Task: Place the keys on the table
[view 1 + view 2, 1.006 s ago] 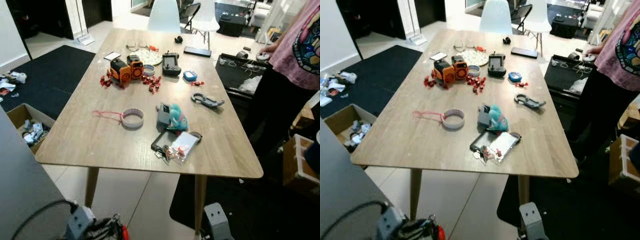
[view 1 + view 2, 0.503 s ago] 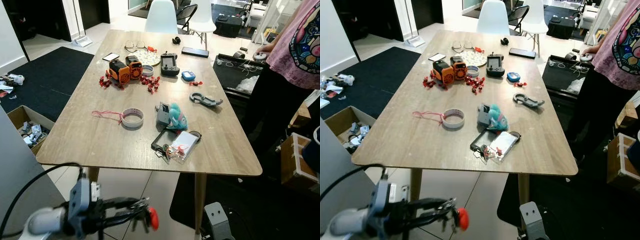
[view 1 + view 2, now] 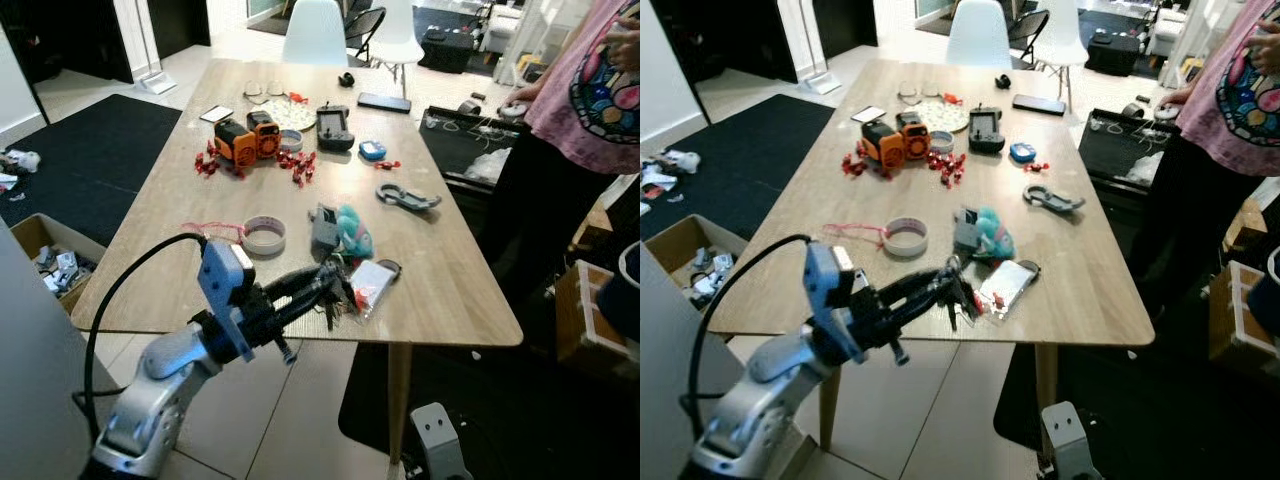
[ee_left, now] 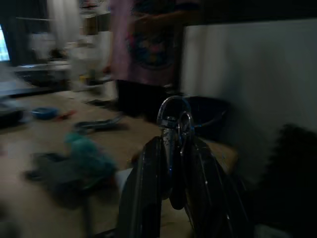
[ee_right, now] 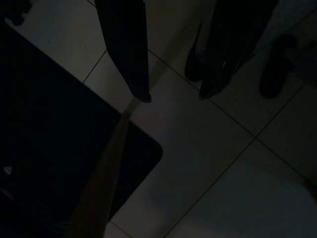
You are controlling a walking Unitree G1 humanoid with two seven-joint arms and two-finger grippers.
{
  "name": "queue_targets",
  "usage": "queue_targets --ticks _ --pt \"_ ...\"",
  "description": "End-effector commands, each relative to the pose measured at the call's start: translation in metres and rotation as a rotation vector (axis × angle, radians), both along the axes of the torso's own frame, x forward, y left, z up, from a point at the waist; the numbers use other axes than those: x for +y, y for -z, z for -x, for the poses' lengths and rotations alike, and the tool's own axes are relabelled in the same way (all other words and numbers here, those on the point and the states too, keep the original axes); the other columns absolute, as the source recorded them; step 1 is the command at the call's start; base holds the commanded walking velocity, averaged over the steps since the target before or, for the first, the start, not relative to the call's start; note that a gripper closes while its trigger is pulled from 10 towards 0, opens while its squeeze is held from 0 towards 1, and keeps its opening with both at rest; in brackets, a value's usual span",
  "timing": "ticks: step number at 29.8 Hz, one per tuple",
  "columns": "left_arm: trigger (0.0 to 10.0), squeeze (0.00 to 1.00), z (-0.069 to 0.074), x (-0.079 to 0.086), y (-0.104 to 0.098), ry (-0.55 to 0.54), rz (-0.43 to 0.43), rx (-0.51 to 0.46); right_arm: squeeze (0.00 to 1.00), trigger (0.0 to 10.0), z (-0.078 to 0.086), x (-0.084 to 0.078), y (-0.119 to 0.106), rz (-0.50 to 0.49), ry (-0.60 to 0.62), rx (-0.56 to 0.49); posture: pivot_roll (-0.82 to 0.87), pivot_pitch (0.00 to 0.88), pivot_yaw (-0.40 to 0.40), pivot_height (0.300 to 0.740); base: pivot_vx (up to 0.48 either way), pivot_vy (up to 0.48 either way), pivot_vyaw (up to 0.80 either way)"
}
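While the long light-wood bench [image 3: 160, 270] carries a scatter of small things, a person in a pink printed shirt and black trousers [image 3: 580, 110] stands beside its right edge. Over the near edge the silver left arm [image 3: 165, 385] reaches up from below, and its left hand [image 3: 325, 285] is closed on a bunch of metal keys on a silver ring [image 3: 335, 290], held just above the bench surface close to the near edge; in the left wrist view the ring [image 4: 174, 116] stands up between the two black fingers [image 4: 143, 198]. Just beside the keys, toward the right edge, lies a clear plastic card pouch with red bits [image 3: 372, 283], and just behind it a grey case with a teal plush toy [image 3: 340, 230]. A roll of white tape with a pink cord [image 3: 264, 236] lies toward the left edge. Nearer the far edge stand two orange and black toy blocks [image 3: 240, 138] and a black game controller [image 3: 333, 127]. In the dark right wrist view the right hand [image 5: 173, 94] hangs over a tiled floor [image 5: 218, 173], its fingers apart.
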State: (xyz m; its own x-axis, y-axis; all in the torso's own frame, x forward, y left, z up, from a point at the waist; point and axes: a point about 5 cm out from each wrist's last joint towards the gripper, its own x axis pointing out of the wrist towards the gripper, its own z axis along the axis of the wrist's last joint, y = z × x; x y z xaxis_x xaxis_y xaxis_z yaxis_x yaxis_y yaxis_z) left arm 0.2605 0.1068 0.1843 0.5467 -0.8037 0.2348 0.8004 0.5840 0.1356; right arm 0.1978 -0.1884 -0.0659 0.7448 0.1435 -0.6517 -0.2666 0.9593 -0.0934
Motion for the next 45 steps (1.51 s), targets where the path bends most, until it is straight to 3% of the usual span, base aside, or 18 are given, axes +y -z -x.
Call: queue_targets --ticks 1,2,3,4,5,7,12,14,16,25,31,45 --pt "10.0 0.00 -0.005 -0.004 0.001 -0.056 -0.010 -0.015 0.00 10.0 0.004 -0.003 0.002 0.002 0.020 0.009 0.02 0.067 -0.050 0.740 0.000 0.000 0.00" --pt "10.0 0.00 -0.012 -0.005 0.004 -0.132 -0.049 -0.009 0.00 10.0 0.004 -0.004 0.002 0.003 0.021 0.011 0.02 0.068 -0.051 0.740 0.000 0.000 0.00" --pt "10.0 0.00 -0.012 -0.005 0.004 -0.132 -0.049 -0.009 0.00 10.0 0.004 -0.004 0.002 0.003 0.021 0.011 0.02 0.068 -0.051 0.740 0.000 0.000 0.00" --pt "10.0 0.00 -0.019 -0.005 0.007 -0.222 -0.083 0.001 0.00 10.0 0.005 -0.004 0.002 0.004 0.022 0.015 0.02 0.069 -0.052 0.740 0.000 0.000 0.00" --pt "10.0 0.00 -0.019 -0.005 0.007 -0.222 -0.083 0.001 0.00 10.0 0.005 -0.004 0.002 0.004 0.022 0.015 0.02 0.069 -0.052 0.740 0.000 0.000 0.00" --pt "10.0 0.00 -0.031 -0.002 0.010 -0.377 -0.121 0.004 0.00 10.0 0.005 -0.004 0.003 0.006 0.022 0.021 0.03 0.070 -0.052 0.740 0.000 0.000 0.00" --pt "10.0 0.00 -0.041 0.003 0.014 -0.495 -0.160 0.002 0.00 10.0 0.005 -0.003 0.003 0.007 0.021 0.025 0.03 0.072 -0.051 0.740 0.000 0.000 0.00" --pt "10.0 0.00 -0.052 0.014 0.023 -0.655 -0.201 0.022 0.00 10.0 0.006 -0.001 0.004 0.005 0.019 0.029 0.03 0.073 -0.048 0.740 0.000 0.000 0.00" --pt "10.0 0.00 -0.053 0.016 0.025 -0.678 -0.216 0.021 0.00 10.0 0.006 -0.001 0.004 0.004 0.019 0.029 0.03 0.073 -0.046 0.740 0.000 0.000 0.00" --pt "10.0 0.00 -0.049 0.019 0.047 -0.688 -0.292 0.061 0.00 10.0 0.007 0.001 0.005 0.000 0.023 0.027 0.03 0.075 -0.038 0.740 0.000 0.000 0.00" --pt "10.0 0.00 -0.039 0.005 0.051 -0.569 -0.259 0.090 0.00 10.0 0.008 0.001 0.005 0.000 0.023 0.024 0.03 0.075 -0.040 0.740 0.000 0.000 0.00" --pt "10.0 0.00 -0.027 -0.026 0.047 -0.459 -0.176 0.109 0.00 10.0 0.007 0.000 0.004 0.002 0.013 0.014 0.03 0.085 -0.042 0.740 0.000 0.000 0.00"
